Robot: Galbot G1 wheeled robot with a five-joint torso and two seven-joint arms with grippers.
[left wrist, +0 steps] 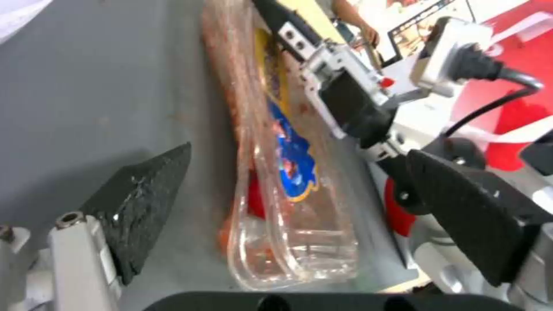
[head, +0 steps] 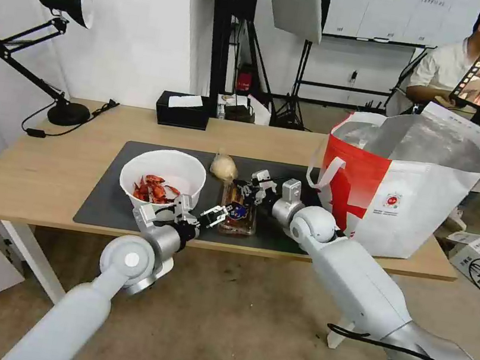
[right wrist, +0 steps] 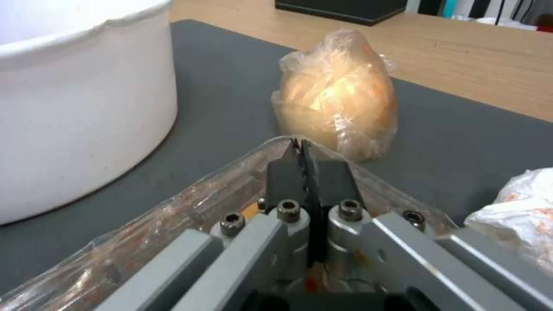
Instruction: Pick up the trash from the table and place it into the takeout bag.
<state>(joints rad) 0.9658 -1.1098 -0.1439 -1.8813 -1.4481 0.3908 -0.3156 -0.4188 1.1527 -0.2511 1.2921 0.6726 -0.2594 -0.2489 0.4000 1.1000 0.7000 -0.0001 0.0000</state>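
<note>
On mat (head: 111,197) | right gripper (right wrist: 300,149) pinches tray (left wrist: 288,224) rim | left gripper (head: 218,213) spread beside

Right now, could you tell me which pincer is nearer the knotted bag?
The right pincer, shut on the clear tray's far rim, just short of the knotted bag. The left pincer sits open at the tray's near end.

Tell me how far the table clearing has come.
Nothing looks bagged yet. In hand: the right pincer is shut on the clear plastic tray, which lies on the mat; the left pincer is open at its near end. Left: the bowl of shells, knotted bag and crumpled tissue, all outside the takeout bag.
</note>
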